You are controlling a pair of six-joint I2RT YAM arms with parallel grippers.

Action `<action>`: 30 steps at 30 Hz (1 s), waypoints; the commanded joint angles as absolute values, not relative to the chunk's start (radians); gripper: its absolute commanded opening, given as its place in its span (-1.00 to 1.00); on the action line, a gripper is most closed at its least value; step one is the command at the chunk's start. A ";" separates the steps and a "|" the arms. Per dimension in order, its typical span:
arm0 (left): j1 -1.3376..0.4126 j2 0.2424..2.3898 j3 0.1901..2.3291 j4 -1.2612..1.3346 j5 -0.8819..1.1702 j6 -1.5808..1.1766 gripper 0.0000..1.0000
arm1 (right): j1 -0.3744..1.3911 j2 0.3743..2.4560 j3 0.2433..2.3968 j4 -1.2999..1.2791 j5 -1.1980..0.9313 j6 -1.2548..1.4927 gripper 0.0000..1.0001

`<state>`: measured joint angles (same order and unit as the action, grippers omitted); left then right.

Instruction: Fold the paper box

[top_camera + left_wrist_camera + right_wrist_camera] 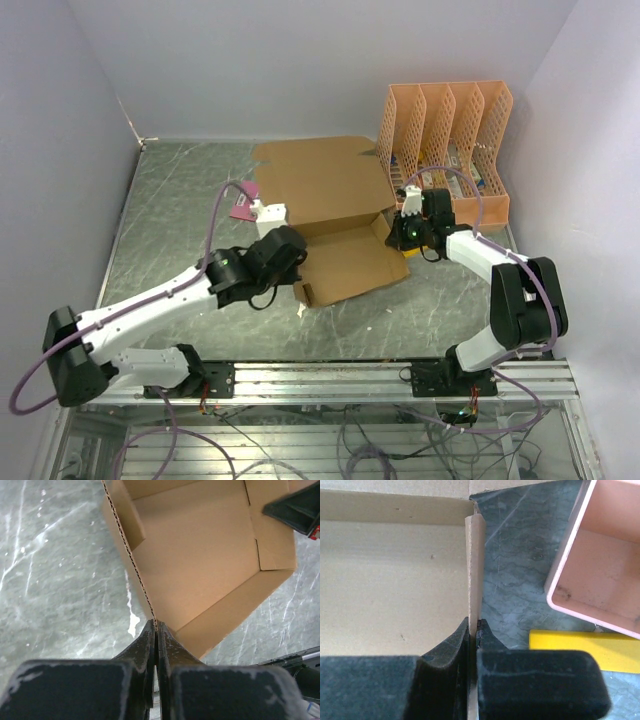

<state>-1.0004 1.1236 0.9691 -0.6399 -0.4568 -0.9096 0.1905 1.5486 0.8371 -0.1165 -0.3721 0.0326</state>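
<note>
at the far left i see a small pink card (243,205) on the grey table (170,200), beside my left arm. my left gripper (156,626) is clamped on the raised left wall of the paper box (345,262), which sits mid-table with its big flap lying flat toward the back. my right gripper (474,626) pinches the upright right wall. just right of it stands the orange file organizer (448,130), with a yellow strip (580,647) by its base.

I see my left gripper (156,630) with its jaws pinched together on the corrugated edge of the paper box (200,555), at a raised side wall. The box's open inside faces me, with the grey marbled surface (60,580) beneath it.
</note>
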 commanded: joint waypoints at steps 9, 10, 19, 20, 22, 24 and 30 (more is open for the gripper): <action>-1.000 1.358 1.139 -0.570 -0.343 -0.726 -0.86 | 0.203 1.476 0.800 -0.036 -0.441 0.110 -1.00; -0.999 1.371 1.145 -0.563 -0.343 -0.721 -0.86 | 0.203 1.482 0.802 -0.040 -0.440 0.109 -1.00; -0.976 1.339 1.045 -0.475 -0.297 -0.759 -0.09 | 0.203 1.512 0.813 -0.060 -0.432 0.095 -1.00; -0.971 1.319 1.021 -0.450 -0.284 -0.767 -0.03 | 0.204 1.516 0.814 -0.061 -0.433 0.094 -1.00; -0.960 1.268 0.965 -0.393 -0.259 -0.783 0.11 | 0.203 1.520 0.816 -0.063 -0.433 0.092 -1.00; -0.943 1.220 0.912 -0.322 -0.230 -0.799 0.21 | 0.204 1.527 0.818 -0.067 -0.432 0.091 -1.00; -0.887 1.147 0.766 -0.177 -0.145 -0.838 0.27 | 0.204 1.531 0.817 -0.071 -0.431 0.087 -1.00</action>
<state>-0.9188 1.1839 0.8425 -0.3325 -0.2207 -0.8017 0.1986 1.5242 0.8051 -0.0803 -0.3847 0.0719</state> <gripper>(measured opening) 0.629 0.023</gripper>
